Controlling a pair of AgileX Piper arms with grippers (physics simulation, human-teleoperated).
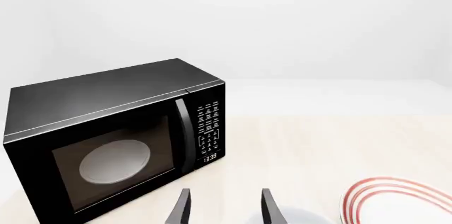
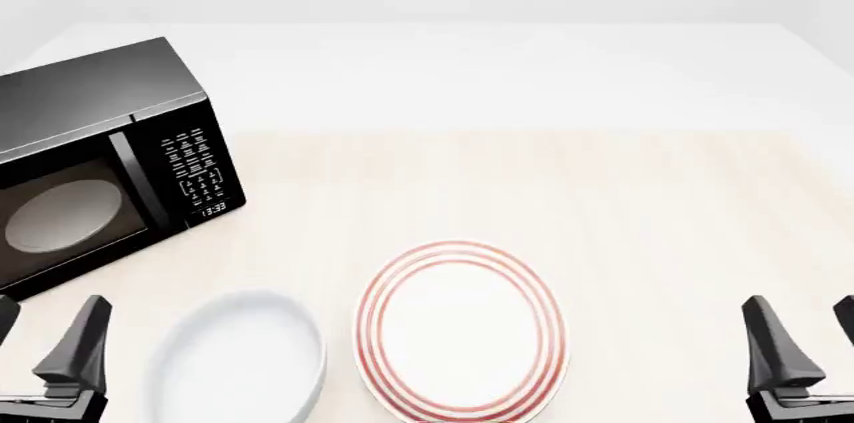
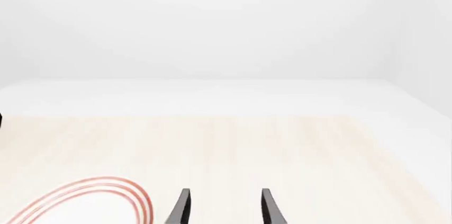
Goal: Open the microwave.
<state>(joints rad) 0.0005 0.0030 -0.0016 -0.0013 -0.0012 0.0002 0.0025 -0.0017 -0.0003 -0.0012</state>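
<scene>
The microwave (image 2: 94, 158) is a glossy black box at the table's far left, its door shut, and it also fills the left wrist view as the microwave (image 1: 113, 139). A vertical bar handle (image 2: 128, 186) runs beside the white-labelled keypad (image 2: 194, 168), and the pale turntable (image 2: 70, 215) shows through the window. My left gripper (image 2: 43, 338) sits open near the front left edge, short of the microwave's door; its fingers (image 1: 181, 208) hold nothing. My right gripper (image 2: 807, 338) is open at the front right, far from the microwave, with empty fingers (image 3: 181, 208).
A red-ringed white plate (image 2: 458, 331) lies at front centre. A pale blue-white bowl (image 2: 240, 363) sits to its left, just right of my left gripper. Light wooden tabletop (image 2: 534, 183) stretches back to a white surface.
</scene>
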